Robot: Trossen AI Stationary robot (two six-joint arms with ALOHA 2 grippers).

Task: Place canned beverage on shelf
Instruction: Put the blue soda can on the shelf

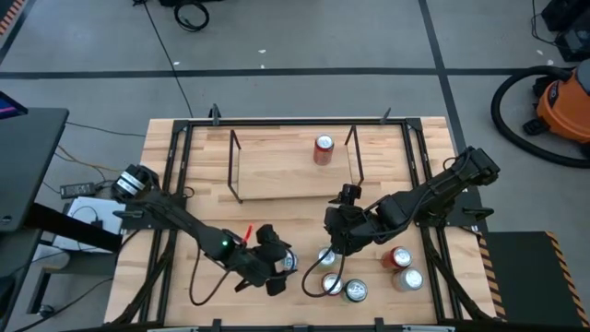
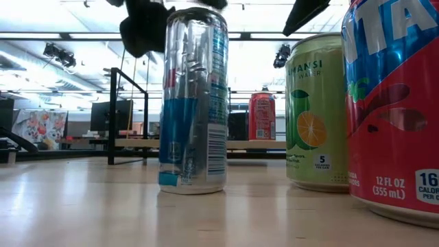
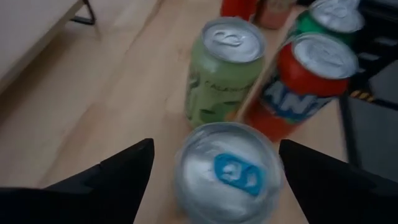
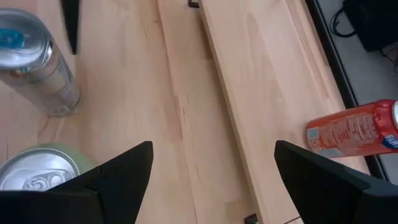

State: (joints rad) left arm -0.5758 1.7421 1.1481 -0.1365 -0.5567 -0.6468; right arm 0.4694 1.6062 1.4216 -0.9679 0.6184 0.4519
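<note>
One tall silver-and-blue can stands between our left gripper's wide-open fingers, near the table's front.
We judge it smooth and dentable: grip mid-body. Right gripper hovers open, holding nothing.

— What surrounds the wooden table?
— Grey floor crossed by dark lines, cables trailing over it. An orange vacuum stands beyond the table's far right corner.
— And overhead?
— Long ceiling lights.

Silver can (blue tab), green can
</note>
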